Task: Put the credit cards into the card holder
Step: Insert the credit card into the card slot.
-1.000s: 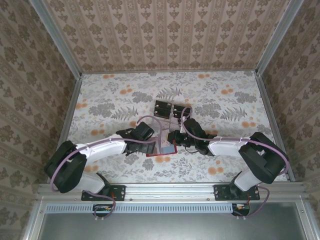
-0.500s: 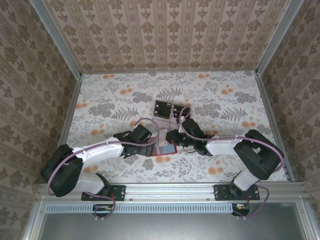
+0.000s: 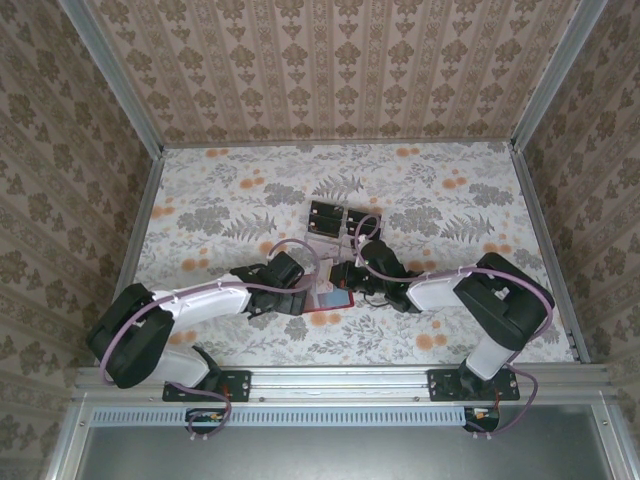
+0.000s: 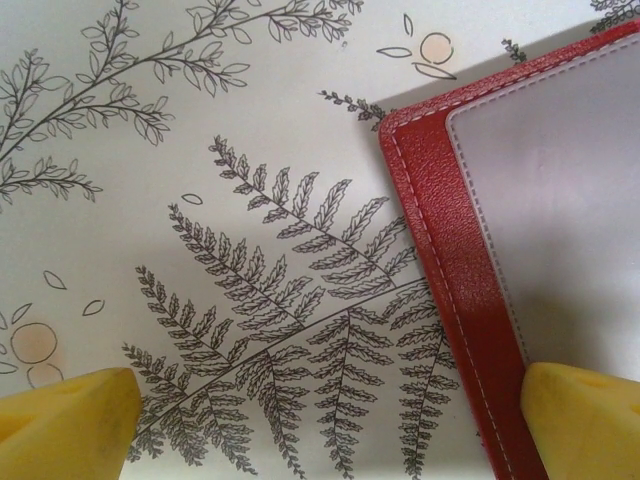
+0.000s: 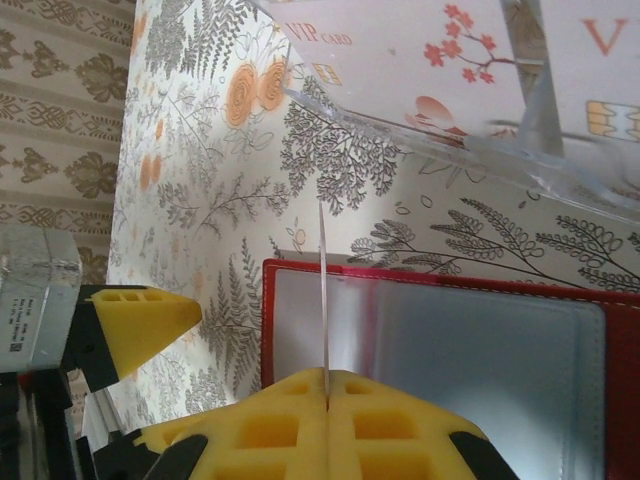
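The right fingers (image 5: pixel 300 400) clamp a thin pale card (image 5: pixel 323 290) edge-on over the open red folding card holder (image 4: pixel 440 230), seemingly for slotting, while the left fingers (image 4: pixel 585 415) gape empty astride its edge.

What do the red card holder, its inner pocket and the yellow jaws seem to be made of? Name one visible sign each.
Card holder: probably leather or imitation, matt red; grained surface, stitched edge. Inner pocket: seemingly greyish plastic film; sheen. Right gripper jaws: likely moulded yellow foam or rubber; matt, recessed cells.
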`<state>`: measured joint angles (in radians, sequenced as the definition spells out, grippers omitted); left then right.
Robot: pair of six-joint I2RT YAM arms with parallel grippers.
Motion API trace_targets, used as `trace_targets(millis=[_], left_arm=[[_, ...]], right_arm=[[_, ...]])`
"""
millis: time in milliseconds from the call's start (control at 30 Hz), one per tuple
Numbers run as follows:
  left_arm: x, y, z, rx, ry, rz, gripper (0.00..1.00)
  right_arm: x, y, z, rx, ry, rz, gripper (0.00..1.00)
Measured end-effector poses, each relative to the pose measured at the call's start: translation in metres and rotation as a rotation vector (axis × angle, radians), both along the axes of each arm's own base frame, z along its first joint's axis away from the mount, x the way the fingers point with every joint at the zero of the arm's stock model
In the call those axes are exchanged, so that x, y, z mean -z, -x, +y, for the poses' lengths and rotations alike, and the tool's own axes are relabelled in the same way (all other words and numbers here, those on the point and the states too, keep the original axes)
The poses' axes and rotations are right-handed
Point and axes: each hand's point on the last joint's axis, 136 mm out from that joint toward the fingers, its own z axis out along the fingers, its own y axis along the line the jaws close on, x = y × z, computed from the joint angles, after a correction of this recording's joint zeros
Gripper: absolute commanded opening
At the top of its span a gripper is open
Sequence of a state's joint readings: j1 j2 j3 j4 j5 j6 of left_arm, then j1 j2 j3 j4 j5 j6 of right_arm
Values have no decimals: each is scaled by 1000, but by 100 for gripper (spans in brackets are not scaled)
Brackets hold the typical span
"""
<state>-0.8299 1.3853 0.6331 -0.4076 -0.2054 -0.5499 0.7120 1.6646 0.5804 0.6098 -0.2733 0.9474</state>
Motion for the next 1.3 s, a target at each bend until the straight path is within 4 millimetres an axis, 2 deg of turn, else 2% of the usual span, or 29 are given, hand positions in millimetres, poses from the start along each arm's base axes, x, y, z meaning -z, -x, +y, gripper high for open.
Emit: trace_targets(millis=[367,833,1300], left_arm=[[1,0,-2,1,6,3,100],[1,0,-3,3,10,5,100],[2,0,-3,0,12,5,100]], right_arm=[[13,3,5,-4,-9,13,0],[17,15,14,-32,-52,36,0],[24,22,7,-22,-59,51,0]])
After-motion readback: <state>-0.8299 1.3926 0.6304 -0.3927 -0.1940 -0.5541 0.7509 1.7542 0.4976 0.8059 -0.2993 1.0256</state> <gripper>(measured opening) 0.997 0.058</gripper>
